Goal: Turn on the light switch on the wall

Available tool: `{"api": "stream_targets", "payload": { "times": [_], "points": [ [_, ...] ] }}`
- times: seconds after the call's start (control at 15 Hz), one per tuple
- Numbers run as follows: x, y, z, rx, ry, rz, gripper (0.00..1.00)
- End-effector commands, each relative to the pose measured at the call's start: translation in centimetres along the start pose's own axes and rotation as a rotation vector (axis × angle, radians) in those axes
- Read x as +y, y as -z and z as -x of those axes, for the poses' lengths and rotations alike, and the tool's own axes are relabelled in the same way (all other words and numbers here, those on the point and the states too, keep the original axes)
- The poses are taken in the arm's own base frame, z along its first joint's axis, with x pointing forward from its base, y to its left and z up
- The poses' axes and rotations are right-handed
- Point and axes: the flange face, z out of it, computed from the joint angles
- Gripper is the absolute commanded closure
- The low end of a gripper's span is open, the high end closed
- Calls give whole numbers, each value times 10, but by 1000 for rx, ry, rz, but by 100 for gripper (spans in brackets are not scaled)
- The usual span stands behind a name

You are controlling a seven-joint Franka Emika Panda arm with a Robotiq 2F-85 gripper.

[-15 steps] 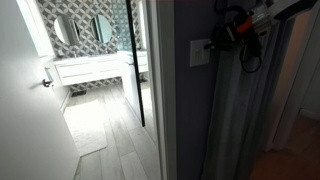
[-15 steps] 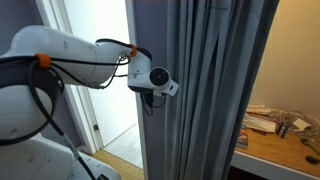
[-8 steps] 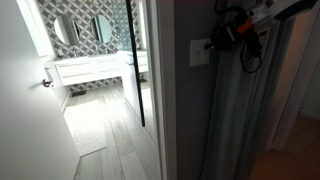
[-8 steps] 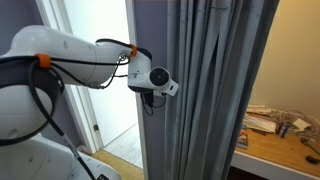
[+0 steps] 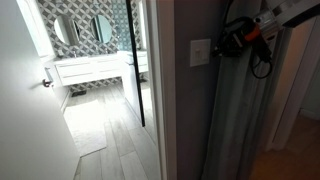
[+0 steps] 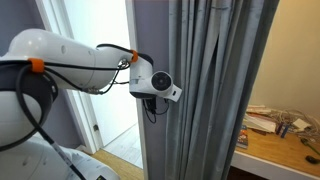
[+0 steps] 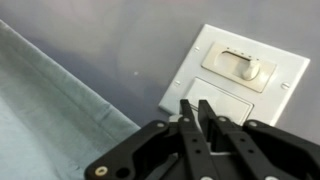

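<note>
Light switch point(image 7: 238, 78) just beside end effector point(image 7: 197, 104)

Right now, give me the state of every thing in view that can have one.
light switch: mounted on the wall; on or off cannot be told.
gripper: slightly open, empty, tips aimed at the switch's lower rocker.
white door: swung open.
curtain: hanging drawn beside the switch.

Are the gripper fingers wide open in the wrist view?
No, the gripper has its fingers only slightly apart, tips by the light switch.
</note>
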Motion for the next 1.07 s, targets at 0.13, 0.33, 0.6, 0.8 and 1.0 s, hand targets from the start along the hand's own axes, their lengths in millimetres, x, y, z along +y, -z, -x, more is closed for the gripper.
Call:
{"api": "stream_targets", "payload": {
  "times": [0.13,0.33,0.6,0.8,1.0],
  "points": [
    [22,26,18,-68,125,89,40],
    [26,43,24,-114,191,121,18],
    [22,67,35,-188,279,151,0],
    [14,84,42,-252,339,173,0],
    [8,98,51,-303,395,213,0]
  ]
}}
